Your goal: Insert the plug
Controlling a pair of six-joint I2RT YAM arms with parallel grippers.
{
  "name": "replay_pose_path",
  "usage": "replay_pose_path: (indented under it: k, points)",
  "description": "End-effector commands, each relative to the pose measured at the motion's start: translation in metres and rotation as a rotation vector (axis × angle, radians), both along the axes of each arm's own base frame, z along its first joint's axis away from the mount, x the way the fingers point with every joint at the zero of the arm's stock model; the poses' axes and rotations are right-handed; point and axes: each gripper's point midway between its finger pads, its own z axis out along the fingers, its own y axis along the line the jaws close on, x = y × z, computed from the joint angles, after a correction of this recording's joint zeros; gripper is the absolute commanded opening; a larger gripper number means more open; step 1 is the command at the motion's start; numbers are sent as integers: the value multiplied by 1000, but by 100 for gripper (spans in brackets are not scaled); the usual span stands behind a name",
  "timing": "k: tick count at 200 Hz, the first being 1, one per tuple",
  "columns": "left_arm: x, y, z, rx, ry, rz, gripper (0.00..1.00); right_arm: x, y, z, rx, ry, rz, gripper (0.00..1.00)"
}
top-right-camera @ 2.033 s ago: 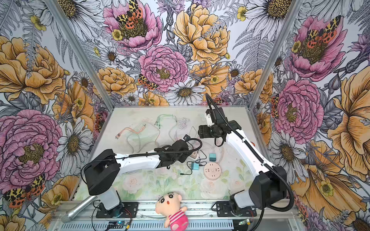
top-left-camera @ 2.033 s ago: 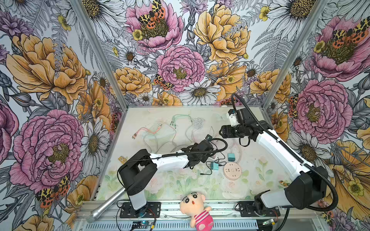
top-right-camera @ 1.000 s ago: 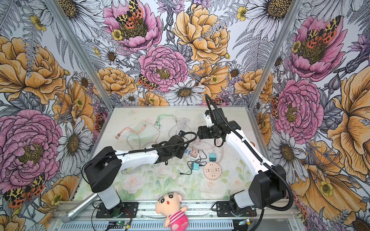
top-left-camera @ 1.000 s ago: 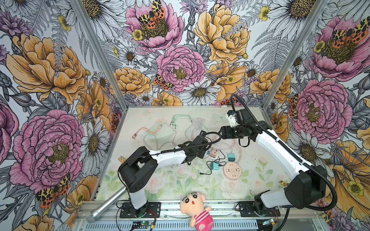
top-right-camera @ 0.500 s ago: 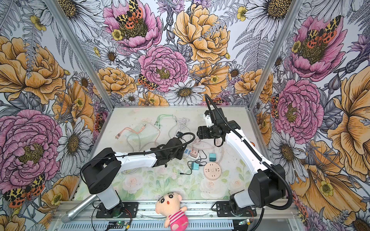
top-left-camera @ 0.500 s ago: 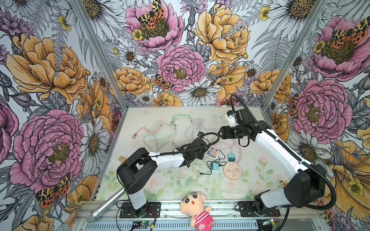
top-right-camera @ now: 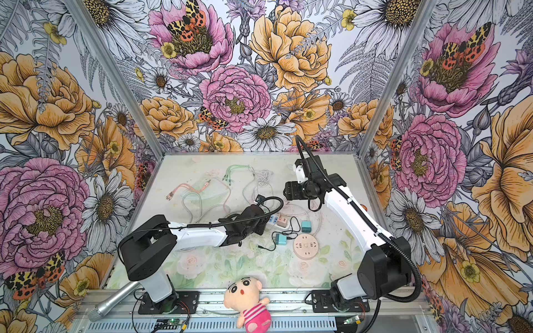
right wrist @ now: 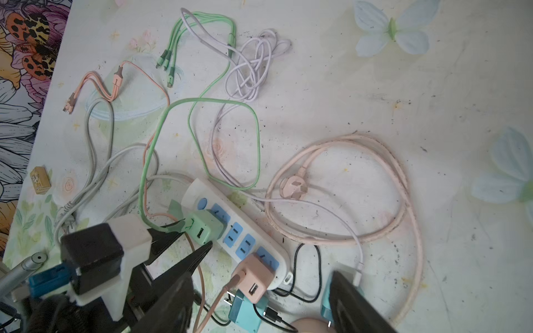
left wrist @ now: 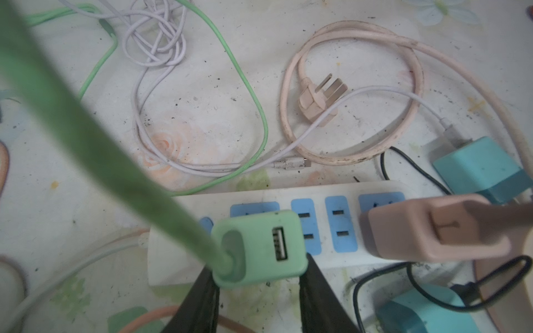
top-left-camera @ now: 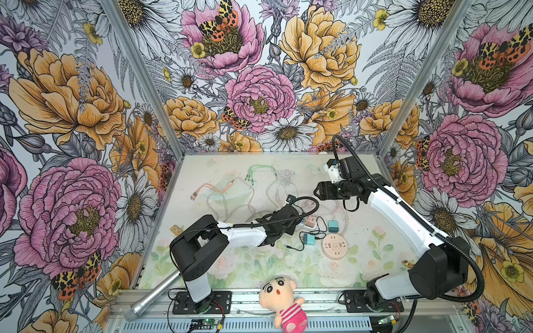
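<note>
A green plug (left wrist: 259,248) with a thick green cable sits on the socket at the switch end of the white power strip (left wrist: 340,259); its prongs are hidden. My left gripper (left wrist: 259,268) is shut on its sides, a black finger against each flank. Both top views show this gripper (top-left-camera: 298,222) (top-right-camera: 264,223) low over the power strip (top-left-camera: 313,229) (top-right-camera: 284,228). From the right wrist the green plug (right wrist: 204,227) stands a few sockets away from a pink plug (right wrist: 253,276) at the strip's far end. My right gripper (top-left-camera: 317,191) (right wrist: 259,276) hangs open above and behind, holding nothing.
Two teal chargers (top-left-camera: 333,226) (top-left-camera: 308,238) and a round pink socket (top-left-camera: 334,245) lie right of the strip. A pink cable with a three-pin plug (right wrist: 294,184) loops behind. Tangled cables (top-left-camera: 259,178) fill the back. A plush doll (top-left-camera: 284,302) and a microphone (top-left-camera: 150,297) rest at the front rail.
The left forearm has sunk lower while its gripper stays at the power strip with the green plug. The right arm has hardly moved.
</note>
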Motion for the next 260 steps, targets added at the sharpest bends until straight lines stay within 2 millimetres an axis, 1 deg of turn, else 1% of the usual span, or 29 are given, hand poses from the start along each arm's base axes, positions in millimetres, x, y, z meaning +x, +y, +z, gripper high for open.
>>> replay_pose_path:
  k: [1, 14, 41, 60, 74, 83, 84, 86, 92, 116, 142, 160, 168, 182, 198, 208, 216, 230, 245, 260]
  points:
    - [-54, 46, -96, 289, 270, -49, 31, 8, 3, 6, 26, -25, -10, 75]
    - [-52, 50, -100, 315, 279, -38, 31, 8, 4, 5, 31, -21, -8, 75]
    - [-44, 60, -96, 351, 275, -8, 31, 8, 5, 4, 37, -13, -6, 75]
    - [-38, 67, -88, 363, 279, -8, 35, 9, 5, 7, 40, -20, -6, 75]
    - [-35, 75, -79, 380, 268, -3, 36, 9, 6, 9, 43, -23, -2, 75]
    - [-33, 82, -79, 391, 274, 4, 36, 9, 6, 9, 44, -24, -1, 75]
    - [-32, 81, -73, 379, 263, 3, 36, 9, 7, 9, 45, -24, -1, 75]
    - [-31, 81, -67, 369, 255, 4, 37, 9, 7, 9, 47, -23, 1, 75]
    - [-29, 84, -63, 365, 250, 9, 37, 9, 7, 8, 48, -19, 2, 75]
    - [-23, 95, -51, 369, 235, 32, 46, 8, 8, 0, 44, 5, 0, 73]
    - [-17, 101, -42, 378, 214, 50, 51, 5, 6, -11, 37, 36, -11, 70]
    - [-13, 107, -38, 381, 214, 66, 59, 2, 7, -19, 41, 60, -15, 68]
    - [-14, 108, -34, 372, 209, 67, 60, 0, 10, -23, 43, 73, -7, 66]
    - [-16, 104, -21, 319, 198, 59, 61, -2, 11, -33, 33, 98, 0, 63]
    - [-19, 100, 5, 232, 168, 63, 62, -2, 10, -44, 19, 122, -1, 57]
    - [-22, 97, 24, 167, 150, 58, 63, -1, 12, -51, 16, 139, 1, 51]
    - [-24, 96, 37, 120, 135, 57, 64, -1, 15, -55, 24, 152, 11, 44]
    - [-25, 99, 57, 62, 112, 73, 64, -1, 20, -65, 27, 178, 25, 35]
    - [-27, 107, 70, 26, 106, 112, 64, -1, 27, -75, 32, 199, 34, 32]
    - [-31, 115, 76, 12, 124, 141, 61, -3, 33, -86, 27, 223, 52, 27]
